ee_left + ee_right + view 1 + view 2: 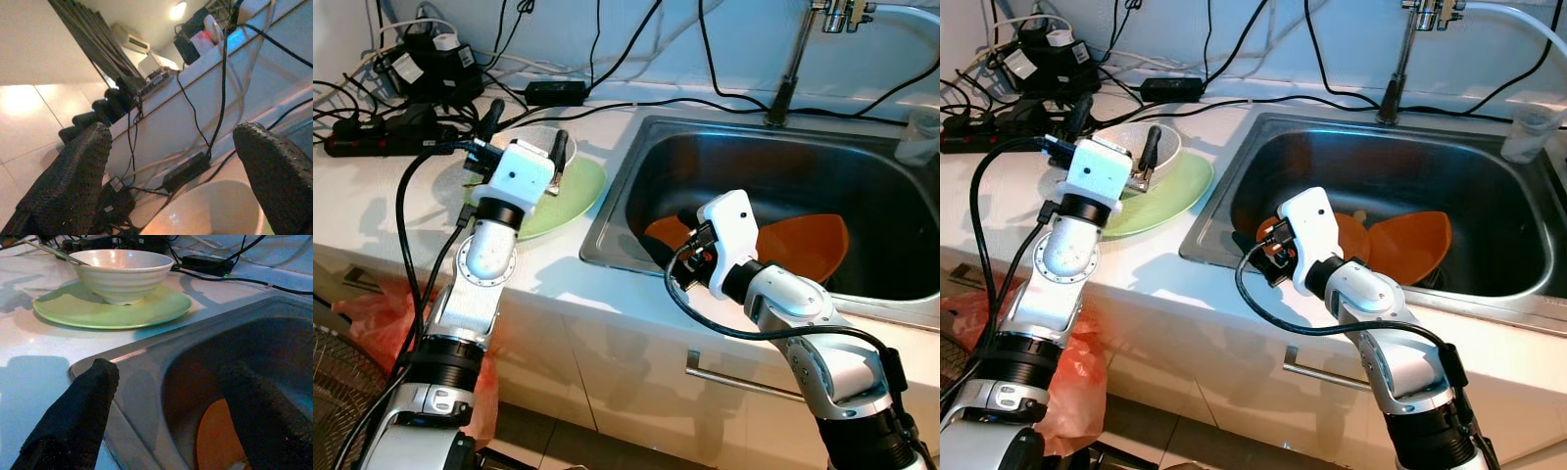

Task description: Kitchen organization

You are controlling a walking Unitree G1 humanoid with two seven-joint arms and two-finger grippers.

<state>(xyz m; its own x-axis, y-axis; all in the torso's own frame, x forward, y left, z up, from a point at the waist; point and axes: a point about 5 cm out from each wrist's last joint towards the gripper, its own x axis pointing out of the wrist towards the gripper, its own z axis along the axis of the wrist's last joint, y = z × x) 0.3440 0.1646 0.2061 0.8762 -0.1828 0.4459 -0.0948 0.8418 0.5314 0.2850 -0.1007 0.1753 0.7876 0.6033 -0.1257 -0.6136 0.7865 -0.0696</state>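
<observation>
Two grippers work over a white bench (pixel 372 211) with a steel sink (pixel 862 162) set into it. Left gripper (pixel 524 132): raised above a white bowl (pixel 1167 142), its jaws spread wide with one black finger on each side of the bowl's rim and neither touching it, as the left wrist view shows with the bowl's rim between the two fingers (pixel 73 176). The bowl stands upright on a pale green plate (pixel 112 313) that lies flat on the bench just beside the sink's left edge; a thin utensil (pixel 49 250) leans in the bowl, its handle sticking out over the rim. Right gripper (pixel 166 411): reaching over the sink's near left corner, jaws released and holding nothing, one finger over the bench edge and the other over the basin. Orange plates (pixel 808 245) lie overlapping on the sink floor, near the right gripper's fingertips; whether these touch them cannot be told. A tap (pixel 798 54) rises behind the basin, and a clear cup (pixel 1531 132) stands on the bench at the sink's far right corner. Black cables (pixel 607 69) and a power strip (pixel 372 137) run along the wall behind the bowl. An orange bag (pixel 377 308) hangs below the bench front at the left.
</observation>
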